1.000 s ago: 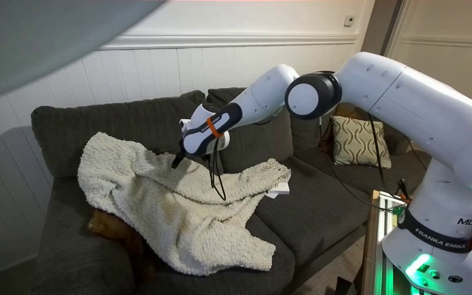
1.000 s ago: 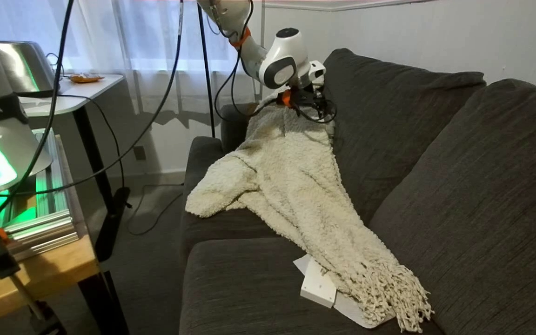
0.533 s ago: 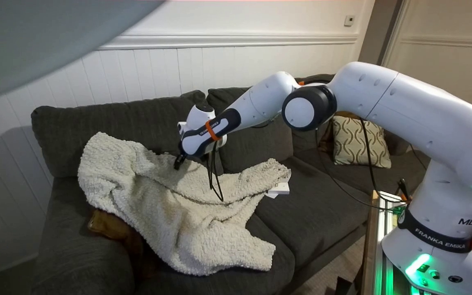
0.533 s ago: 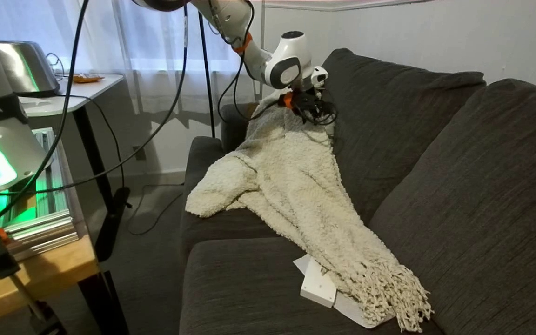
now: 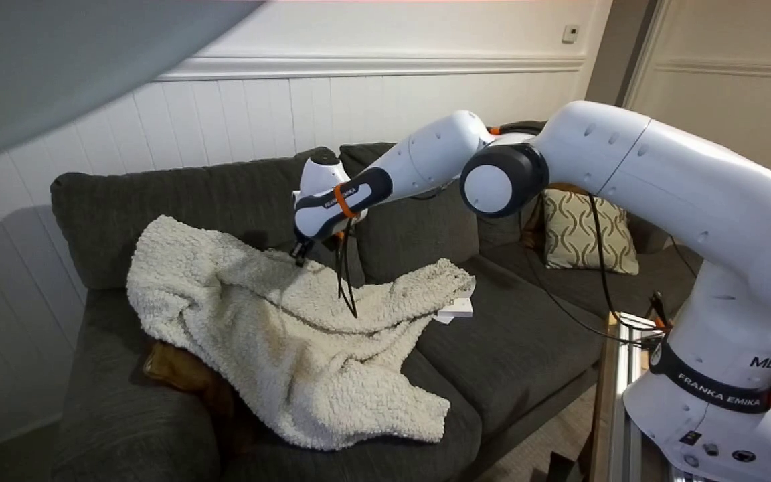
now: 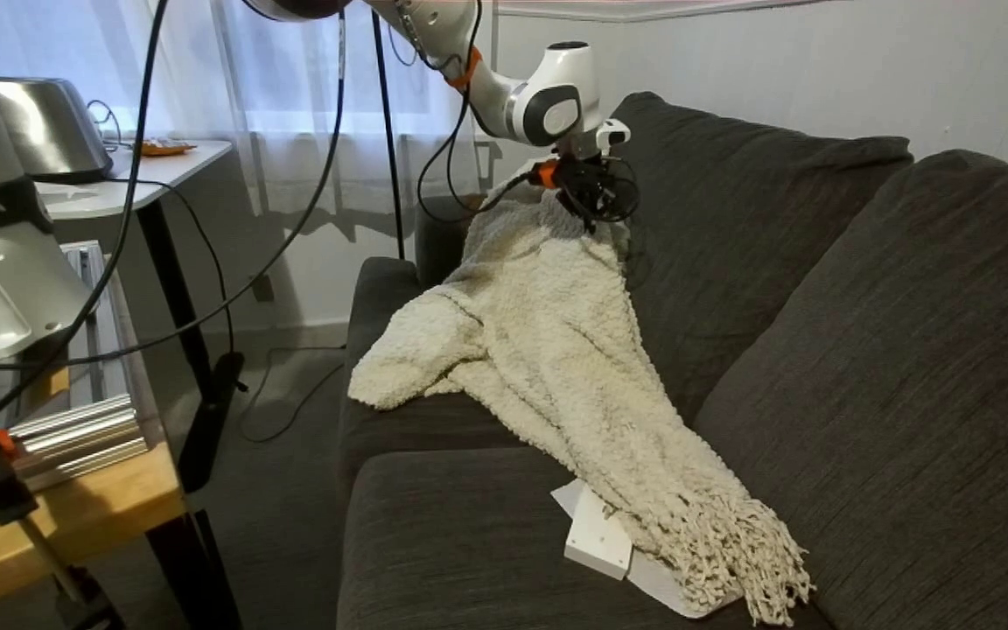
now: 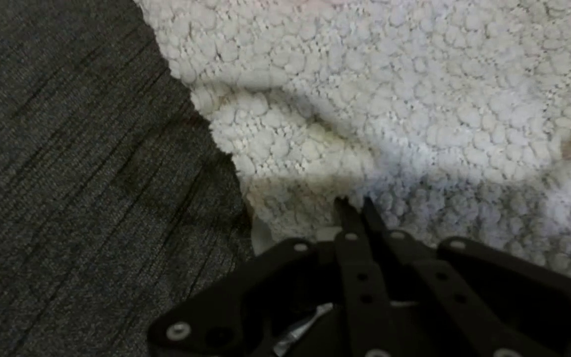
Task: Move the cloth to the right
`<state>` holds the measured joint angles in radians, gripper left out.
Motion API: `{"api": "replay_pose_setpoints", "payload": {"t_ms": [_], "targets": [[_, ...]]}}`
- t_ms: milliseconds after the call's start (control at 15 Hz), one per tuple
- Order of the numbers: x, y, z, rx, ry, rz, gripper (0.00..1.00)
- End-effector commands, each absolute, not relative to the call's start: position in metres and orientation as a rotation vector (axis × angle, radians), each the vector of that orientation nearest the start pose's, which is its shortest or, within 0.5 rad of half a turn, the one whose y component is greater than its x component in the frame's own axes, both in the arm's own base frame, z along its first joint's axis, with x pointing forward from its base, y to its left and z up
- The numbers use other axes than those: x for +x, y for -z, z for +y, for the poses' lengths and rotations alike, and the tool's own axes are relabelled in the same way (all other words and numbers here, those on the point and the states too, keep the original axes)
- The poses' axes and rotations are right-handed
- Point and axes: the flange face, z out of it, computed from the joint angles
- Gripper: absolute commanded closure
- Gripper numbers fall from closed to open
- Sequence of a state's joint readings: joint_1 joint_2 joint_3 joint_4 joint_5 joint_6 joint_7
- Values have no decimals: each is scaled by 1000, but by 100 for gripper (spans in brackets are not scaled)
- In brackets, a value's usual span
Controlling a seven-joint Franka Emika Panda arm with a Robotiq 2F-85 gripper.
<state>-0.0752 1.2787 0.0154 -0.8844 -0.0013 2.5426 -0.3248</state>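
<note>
Sofa (image 5: pixel 506 328): dark grey, with big back cushions.
Cloth (image 5: pixel 292 335): cream-white, fluffy and rumpled, spread over the sofa's seat near the armrest end, its upper part lying up against the sofa's back.
Fringe (image 6: pixel 736 551): at one end of the cloth, on the sofa's seat, just beside a back cushion.
Claw (image 7: pixel 354 201): over the sofa's seat, just in front of its back, tips down at the cloth; narrow, the fingers (image 7: pixel 352 253) nearly together in the wrist view. Whether fabric is caught between them, I cannot tell.
Arm (image 5: pixel 432 157): white, reaching across the sofa's seat.
Orange-brown fabric (image 5: pixel 181 371): on the sofa, beside the armrest, partly under the cloth.
White box (image 6: pixel 598 535): on the sofa's seat, partly hidden by the cloth near the fringe.
Patterned pillow (image 5: pixel 576 234): cream with dark wavy lines, leaning on the sofa, well apart from the cloth.
Counter (image 6: pixel 198 162): white-topped, in an exterior view, well apart from the sofa, with a silver appliance (image 6: pixel 45 131) on it.
</note>
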Motion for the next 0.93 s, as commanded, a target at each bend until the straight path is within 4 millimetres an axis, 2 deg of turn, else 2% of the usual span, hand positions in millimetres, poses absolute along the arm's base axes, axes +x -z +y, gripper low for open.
{"api": "replay_pose_setpoints", "payload": {"t_ms": [0, 200, 400, 600, 867], "targets": [[814, -148, -75, -3197, 482, -266, 100], [803, -186, -120, -3186, 272, -176, 99], [782, -226, -180, -3095, 116, -61, 99], [758, -271, -251, -3018, 84, 179, 98], [714, -323, -350, -2925, 93, 480, 99]]}}
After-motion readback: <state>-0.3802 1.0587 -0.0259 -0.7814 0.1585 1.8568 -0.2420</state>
